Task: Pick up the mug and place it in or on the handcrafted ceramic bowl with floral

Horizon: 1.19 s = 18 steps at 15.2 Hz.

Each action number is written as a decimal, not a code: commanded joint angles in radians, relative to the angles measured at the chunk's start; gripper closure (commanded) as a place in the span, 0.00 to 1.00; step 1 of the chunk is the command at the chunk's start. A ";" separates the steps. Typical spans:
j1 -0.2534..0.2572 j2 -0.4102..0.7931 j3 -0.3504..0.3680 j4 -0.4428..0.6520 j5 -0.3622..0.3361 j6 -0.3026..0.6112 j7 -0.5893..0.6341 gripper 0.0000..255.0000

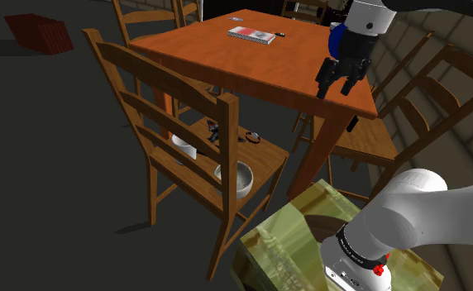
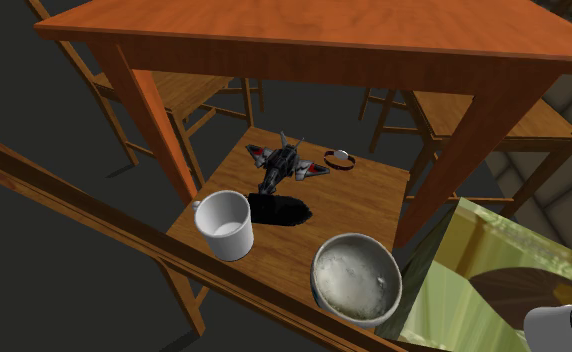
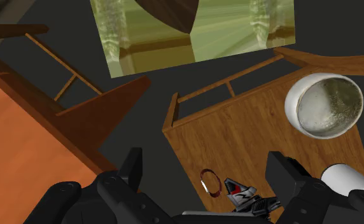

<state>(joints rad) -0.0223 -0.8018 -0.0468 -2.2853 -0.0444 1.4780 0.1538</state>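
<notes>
Gripper [image 1: 340,83] (fingers [image 3: 133,168] apart) well above white mug [image 2: 225,225] on chair seat [image 2: 374,200].

White glossy arm [image 1: 441,202], fat rounded links, dark band [image 1: 355,244] at the joint, tiny red knob [image 1: 380,269] beside it. Blue patch [image 1: 336,37] at wrist. Gripper [image 1: 334,89] all black, two blocky fingers. Stand [image 1: 280,244]: green marbled box.
</notes>
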 commanded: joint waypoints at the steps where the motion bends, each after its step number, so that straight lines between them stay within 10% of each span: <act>1: 0.000 0.000 0.000 0.000 0.000 0.000 0.000 0.00; 18: 0.073 0.418 0.193 0.001 0.129 0.435 0.237 0.00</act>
<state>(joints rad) 0.0462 -0.4168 0.1338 -2.2912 0.0805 1.8837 0.3753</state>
